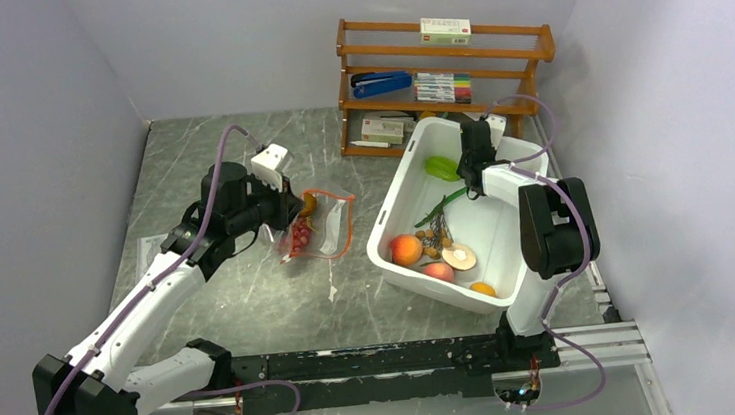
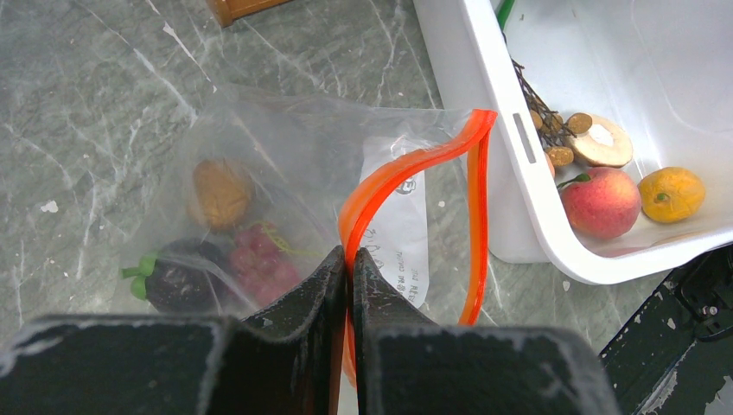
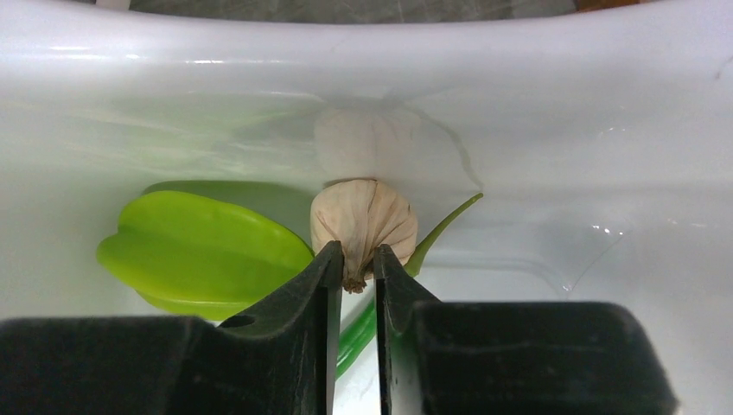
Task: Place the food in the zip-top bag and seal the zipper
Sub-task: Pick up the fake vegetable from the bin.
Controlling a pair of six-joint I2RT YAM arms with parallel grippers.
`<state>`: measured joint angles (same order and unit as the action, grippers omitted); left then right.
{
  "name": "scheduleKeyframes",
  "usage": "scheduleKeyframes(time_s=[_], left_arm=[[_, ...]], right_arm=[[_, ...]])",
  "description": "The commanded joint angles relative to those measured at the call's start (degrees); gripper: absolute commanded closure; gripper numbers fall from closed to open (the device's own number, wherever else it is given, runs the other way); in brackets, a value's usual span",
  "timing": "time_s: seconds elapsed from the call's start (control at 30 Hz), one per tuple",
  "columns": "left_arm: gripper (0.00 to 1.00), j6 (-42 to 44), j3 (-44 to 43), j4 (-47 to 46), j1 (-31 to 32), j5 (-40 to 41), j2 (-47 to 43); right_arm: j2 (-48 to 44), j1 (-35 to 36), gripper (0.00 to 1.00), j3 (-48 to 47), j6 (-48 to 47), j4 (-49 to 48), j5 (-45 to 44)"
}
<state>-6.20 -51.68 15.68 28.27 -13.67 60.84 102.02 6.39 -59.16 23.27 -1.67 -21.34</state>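
While the left gripper [image 2: 350, 259] clamps the zipper [image 2: 406, 169], propping the zip-top bag [image 2: 285, 147] open beside the white tub [image 1: 393, 197], the right gripper [image 3: 356, 259] nips the pale bulb [image 3: 363, 216] by its tip at the tub's far wall.

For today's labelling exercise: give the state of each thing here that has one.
zip-top bag: mouth open, food inside
zipper: unsealed
left gripper: shut on zipper
right gripper: shut on pale bulb
pale bulb: in white bin, pinched at tip
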Motion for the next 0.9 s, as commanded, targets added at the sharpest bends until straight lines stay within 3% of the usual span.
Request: scheduleKeyframes(time_s=[0.0,0.1,0.43,0.6,0.77,0.87], left_arm=[[0.93,0.5,0.3,-2.2,-0.4,-0.4,-0.6],[0.93,0.5,0.2,-2.1,-0.4,-0.5,-0.5],[0.93,0.5,0.4,-2.2,-0.4,-0.3,-0.7],[0.93,0.5,0.2,-2.1,-0.4,-0.3,-0.6],[0.93,0.4,0.2,-2.2,-0.4,-0.1,-0.7],[0.93,0.5,0.2,-2.1,-0.4,-0.2,-0.7]], right_arm=[[-0.4,-0.5,0.81,-0.8,-0.6,1.4,-0.1],[-0.2,-0.5,0.75,-1.5,-0.7,2.4,-0.2],[0.3,-0.4,0.75,-1.6,-0.2,3.4,0.9],[-0.1,-0.3,0.69,-2.2,-0.3,5.0,0.6],[0.4,-0.3,0.72,-3.2,-0.3,6.5,1.0],[0.4,-0.3,0.81,-3.1,-0.1,6.5,1.0]])
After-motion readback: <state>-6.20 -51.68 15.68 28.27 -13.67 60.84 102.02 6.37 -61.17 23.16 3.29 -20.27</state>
